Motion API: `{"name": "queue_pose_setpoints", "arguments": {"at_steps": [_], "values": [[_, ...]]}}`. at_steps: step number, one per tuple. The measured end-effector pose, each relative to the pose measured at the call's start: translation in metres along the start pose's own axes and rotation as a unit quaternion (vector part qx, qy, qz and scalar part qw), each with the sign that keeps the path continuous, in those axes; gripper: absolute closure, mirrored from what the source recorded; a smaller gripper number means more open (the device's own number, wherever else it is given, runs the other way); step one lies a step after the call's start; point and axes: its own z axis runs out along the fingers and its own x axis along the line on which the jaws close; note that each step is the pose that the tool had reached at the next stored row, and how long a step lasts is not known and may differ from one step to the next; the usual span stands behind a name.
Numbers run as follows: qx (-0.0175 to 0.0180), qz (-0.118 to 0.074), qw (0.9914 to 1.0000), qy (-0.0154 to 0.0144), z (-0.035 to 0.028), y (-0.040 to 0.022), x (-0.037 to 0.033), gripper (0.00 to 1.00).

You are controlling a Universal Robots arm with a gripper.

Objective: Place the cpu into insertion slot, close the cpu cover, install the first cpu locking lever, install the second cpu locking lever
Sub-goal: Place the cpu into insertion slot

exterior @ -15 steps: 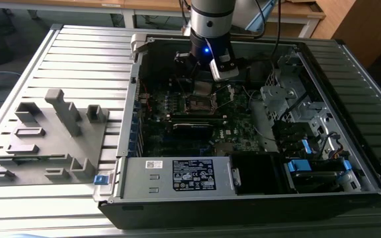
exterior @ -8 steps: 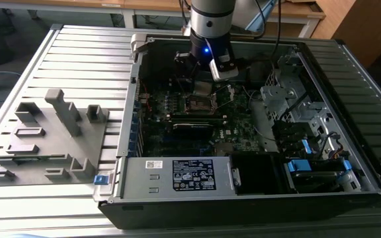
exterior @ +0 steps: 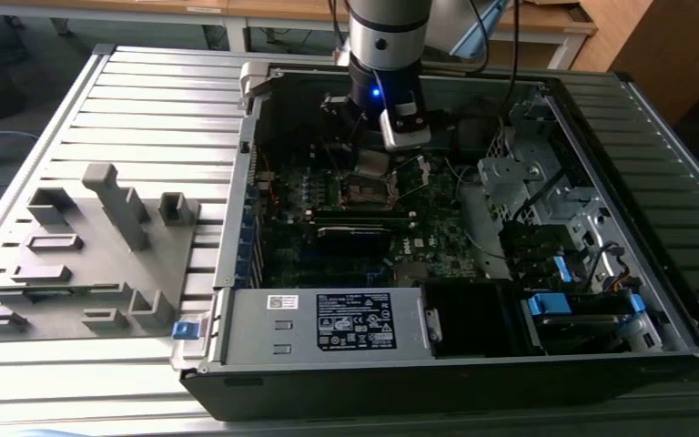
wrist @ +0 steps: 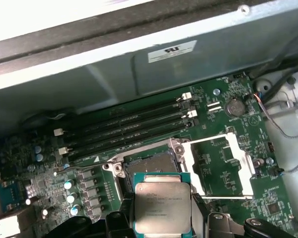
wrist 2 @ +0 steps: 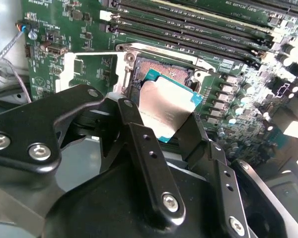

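My gripper [exterior: 374,157] is shut on the cpu [exterior: 371,164], a flat square chip with a dull silver top. It hangs tilted just above the insertion slot [exterior: 366,190] inside the open computer case. In both wrist views the black fingers [wrist 2: 134,126] clamp two opposite edges of the cpu [wrist 2: 166,101] [wrist: 162,207]. The insertion slot [wrist 2: 161,69] [wrist: 149,162] lies open beneath and slightly beyond the chip. The cpu cover [wrist 2: 92,69] [wrist: 219,166], a silvery frame with a cut-out middle, is flipped open flat beside the slot.
Long black memory slots [wrist: 129,126] run along one side of the socket. A labelled power supply box [exterior: 343,320] sits at the case's near edge. Drive bays and cables [exterior: 544,209] fill the exterior view's right. A grey fixture block [exterior: 83,246] stands outside the case.
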Motion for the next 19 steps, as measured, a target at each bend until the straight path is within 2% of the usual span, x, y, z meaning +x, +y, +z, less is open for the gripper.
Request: {"name": "queue_pose_setpoints", "arguments": {"at_steps": [13,16,19], "values": [[0.0003,0.007,0.99997,-0.0007,0.0001,0.0,0.0,0.46],[0.0011,0.025,0.99968,-0.0024,0.0004,0.0,0.0001,0.46],[0.0021,0.051,0.99869,-0.0048,0.001,-0.0001,0.0001,0.46]]}}
